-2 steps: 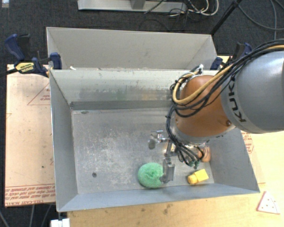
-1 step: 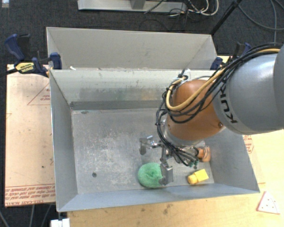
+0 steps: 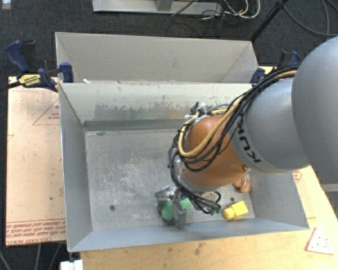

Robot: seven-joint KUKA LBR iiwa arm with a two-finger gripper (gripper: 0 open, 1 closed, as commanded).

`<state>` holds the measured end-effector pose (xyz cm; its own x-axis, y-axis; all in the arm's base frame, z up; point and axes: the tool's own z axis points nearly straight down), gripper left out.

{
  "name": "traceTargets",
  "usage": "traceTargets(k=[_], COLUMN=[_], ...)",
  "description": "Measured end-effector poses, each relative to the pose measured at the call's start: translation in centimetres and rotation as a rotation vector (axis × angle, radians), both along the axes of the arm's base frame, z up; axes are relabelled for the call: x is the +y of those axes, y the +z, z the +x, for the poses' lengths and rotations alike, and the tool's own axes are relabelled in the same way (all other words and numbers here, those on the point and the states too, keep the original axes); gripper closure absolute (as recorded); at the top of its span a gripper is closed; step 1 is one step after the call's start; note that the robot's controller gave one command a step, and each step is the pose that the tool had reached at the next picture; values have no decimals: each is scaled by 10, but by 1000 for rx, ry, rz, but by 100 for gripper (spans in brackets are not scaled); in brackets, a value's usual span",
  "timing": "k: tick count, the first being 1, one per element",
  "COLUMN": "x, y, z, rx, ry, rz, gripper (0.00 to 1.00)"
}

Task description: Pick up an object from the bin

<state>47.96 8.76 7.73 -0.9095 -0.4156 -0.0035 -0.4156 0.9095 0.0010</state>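
Observation:
My gripper (image 3: pixel 170 198) is down at the floor of the bin near its front wall, below the arm's wrist. A small green thing (image 3: pixel 168 211) lies right at its tip, touching it, and a second bit of green (image 3: pixel 185 203) shows just to the right under the cables. Whether the green thing is gripped is hidden. A yellow block (image 3: pixel 235 210) lies on the floor to the right of the gripper, apart from it. A small peach-coloured thing (image 3: pixel 244 184) peeks out further right, partly hidden behind the wrist.
The arm and its wrist cover the right middle of the bin. The front wall stands close behind the gripper. The bin's left half and back show bare grey floor.

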Motion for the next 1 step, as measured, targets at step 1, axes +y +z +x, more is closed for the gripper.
traceTargets(k=[1], x=[0], y=[0], z=[0], rx=[0], ry=[-1], rz=[0], gripper=[100])
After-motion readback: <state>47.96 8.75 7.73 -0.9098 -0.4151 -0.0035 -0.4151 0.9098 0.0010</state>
